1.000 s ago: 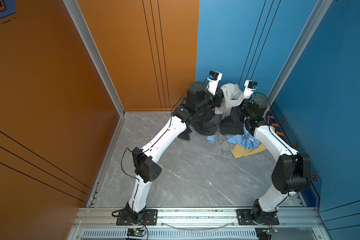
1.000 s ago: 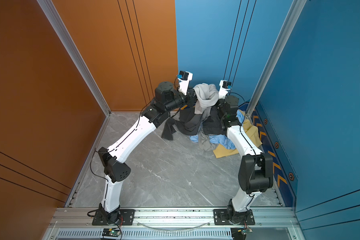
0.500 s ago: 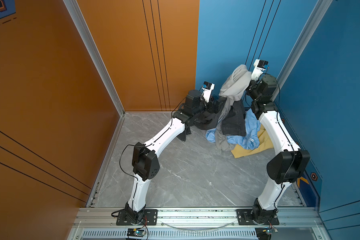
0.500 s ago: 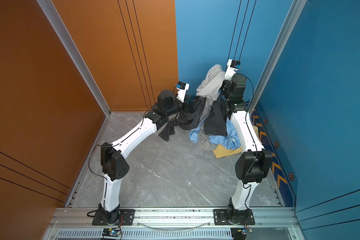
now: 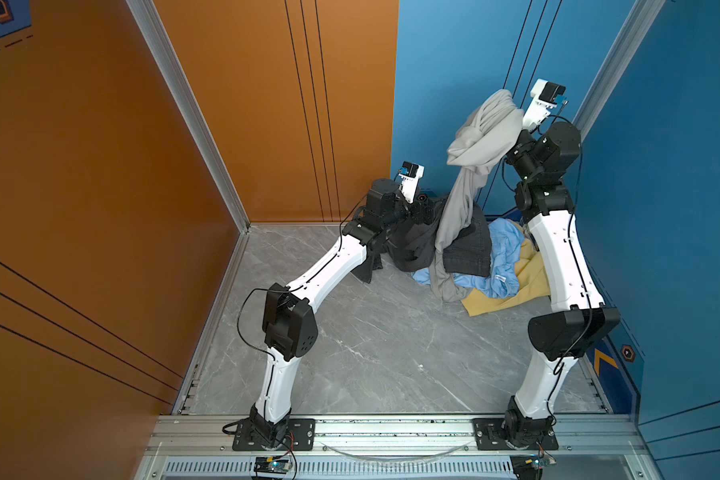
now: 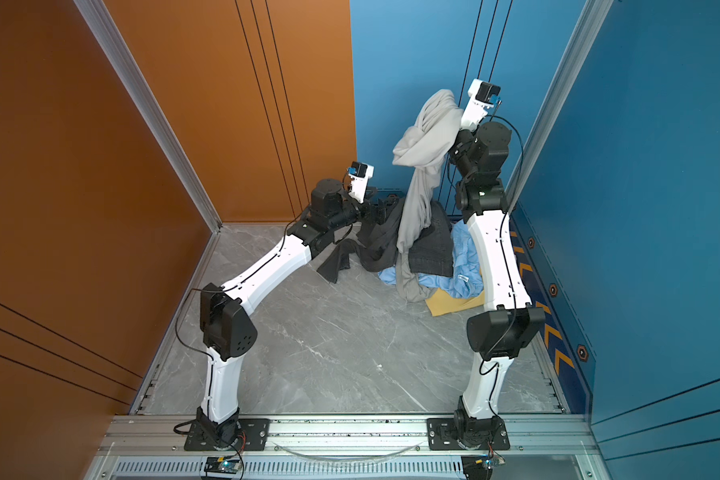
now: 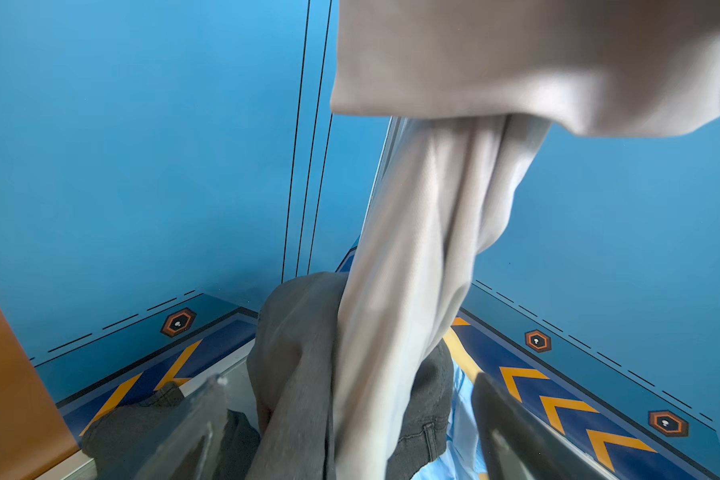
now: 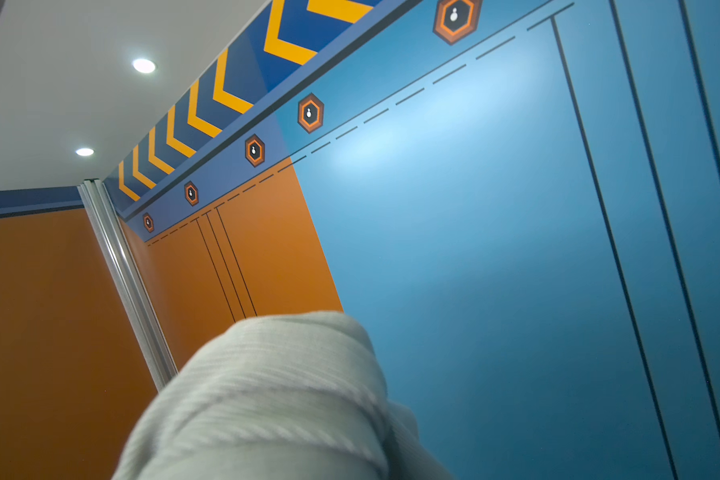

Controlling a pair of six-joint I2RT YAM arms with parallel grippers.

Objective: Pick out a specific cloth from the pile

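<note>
Raised since a second ago: right arm (image 5: 558, 249) and cloth (image 5: 476, 137), taken from the level of the pile (image 5: 470, 253) to high above it. Left arm (image 5: 333, 266) has been lowered toward the pile, and its jaws have been parted.

Count: two arms, two grippers, one light grey cloth. Four other pieces are made out in the pile: two dark pieces (image 5: 412, 245), one blue shirt (image 5: 504, 257), one yellow piece (image 5: 495, 305).

Writing: a small white tag (image 5: 498, 279) is seen on the blue shirt, too small to be read. Three hexagon badges (image 7: 178, 322) are counted on the wall trim behind the pile in the left wrist view. Each is marked with a small white figure.

Pose: the right arm is stood nearly upright beside the pile, wrist bent over it. Right gripper (image 5: 516, 143) is buried in the cloth's bunched top. Its fingers are hidden, and it is clenched on the cloth. The cloth is draped over that gripper and hung in a twisted strand down to the pile. Its lower end is laid on the pile's near edge and the floor (image 5: 371, 340).

The left arm is stretched low and forward. Left gripper (image 5: 427, 208) is held at the pile's top, released, with fingers (image 7: 512, 432) spread wide either side of a dark piece and the hanging strand. Contact cannot be told.
</note>
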